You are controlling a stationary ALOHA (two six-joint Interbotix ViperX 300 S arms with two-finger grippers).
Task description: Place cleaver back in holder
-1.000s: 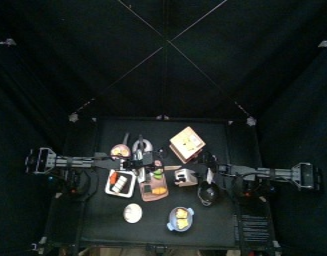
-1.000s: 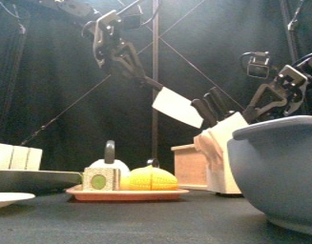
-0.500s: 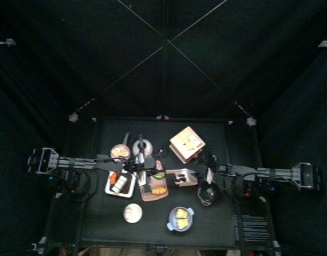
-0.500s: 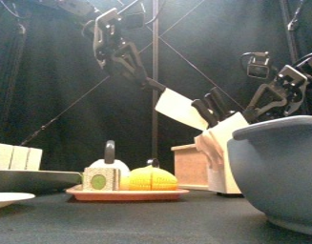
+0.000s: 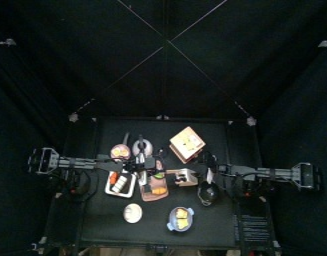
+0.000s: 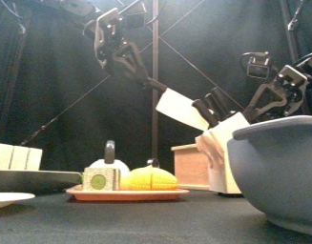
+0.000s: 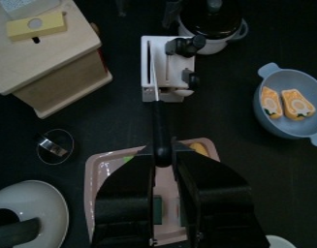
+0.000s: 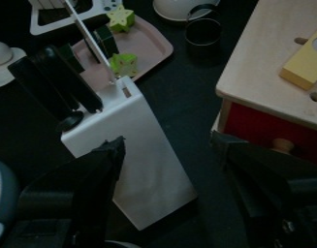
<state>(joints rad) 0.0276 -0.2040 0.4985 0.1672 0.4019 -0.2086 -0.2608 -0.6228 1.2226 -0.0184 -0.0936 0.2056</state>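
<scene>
Overhead, one cleaver [image 6: 178, 107], one holder [image 8: 132, 160].

Lab test pen: black curtains [image 5: 72, 60], small black table [image 5: 112, 235].

Broad, pale-bladed, black-handled cleaver [image 6: 184, 108] is gripped in the left hand [image 7: 158, 160], tilted blade-down just above the white upright knife block [image 6: 216, 152] holding black-handled knives on the tabletop.

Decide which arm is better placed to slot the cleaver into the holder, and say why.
Left: the left fingers grip the cleaver above the white holder; the right fingers stand open, empty.
</scene>
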